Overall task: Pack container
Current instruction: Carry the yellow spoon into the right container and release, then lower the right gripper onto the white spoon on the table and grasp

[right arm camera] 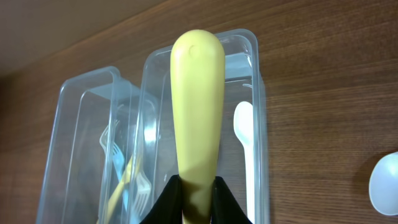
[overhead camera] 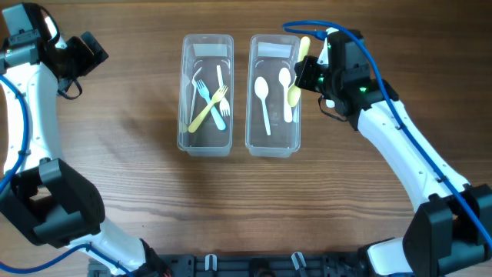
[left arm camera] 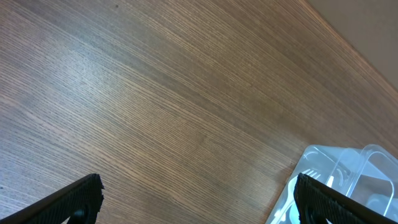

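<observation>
Two clear containers stand side by side at the table's back middle. The left container [overhead camera: 184, 92] holds yellow, blue and white forks [overhead camera: 209, 98]. The right container [overhead camera: 250, 100] holds two white spoons [overhead camera: 263, 96]. My right gripper [overhead camera: 305, 74] is shut on a yellow spoon [overhead camera: 295, 91] and holds it over the right container's right edge. In the right wrist view the yellow spoon's handle [right arm camera: 198, 106] sticks up from the shut fingers [right arm camera: 198, 186], above the right container [right arm camera: 261, 93]. My left gripper [overhead camera: 88, 50] is open and empty [left arm camera: 199, 199] at the far left.
The left wrist view shows bare wood and a corner of a container [left arm camera: 348, 162] at the lower right. A pale round thing [right arm camera: 387, 186] lies on the table right of the containers, cut off by the right wrist view's edge.
</observation>
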Tool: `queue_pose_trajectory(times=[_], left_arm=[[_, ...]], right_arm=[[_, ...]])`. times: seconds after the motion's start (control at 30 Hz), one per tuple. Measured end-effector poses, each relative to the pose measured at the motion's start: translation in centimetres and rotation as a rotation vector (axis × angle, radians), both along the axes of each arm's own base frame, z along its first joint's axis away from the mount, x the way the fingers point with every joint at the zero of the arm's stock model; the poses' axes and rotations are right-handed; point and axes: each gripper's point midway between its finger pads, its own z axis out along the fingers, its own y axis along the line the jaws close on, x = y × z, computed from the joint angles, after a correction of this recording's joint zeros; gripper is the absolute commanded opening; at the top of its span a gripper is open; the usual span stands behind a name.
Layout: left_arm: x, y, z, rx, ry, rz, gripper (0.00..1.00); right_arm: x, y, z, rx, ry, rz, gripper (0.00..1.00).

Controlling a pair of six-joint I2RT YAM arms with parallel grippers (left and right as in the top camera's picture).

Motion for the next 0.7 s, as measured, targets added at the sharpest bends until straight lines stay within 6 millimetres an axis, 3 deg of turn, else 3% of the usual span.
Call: queue_pose_trajectory(times=[0.1,0.33,0.47,0.57,0.7], left_arm=[[0.0,0.0,0.0,0.000,0.000,0.000,1.00],[0.0,0.0,0.0,0.000,0.000,0.000,1.00],[0.0,0.0,0.0,0.000,0.000,0.000,1.00],[0.0,0.0,0.0,0.000,0.000,0.000,1.00],[0.0,0.0,0.0,0.001,0.000,0.000,1.00]], right_arm=[[0.1,0.1,0.2,-0.001,-0.011,0.008,0.48],[0.7,1.1,1.3,0.045,-0.058,0.046,0.50],[0.9,0.3,1.2,0.006,-0.070,0.053,0.50],[0.8,-3.2,0.3,-0.060,-0.028,0.021,0.51],[0.4,-12.2,-0.8,-0.157,0.062,-0.095,0.48]])
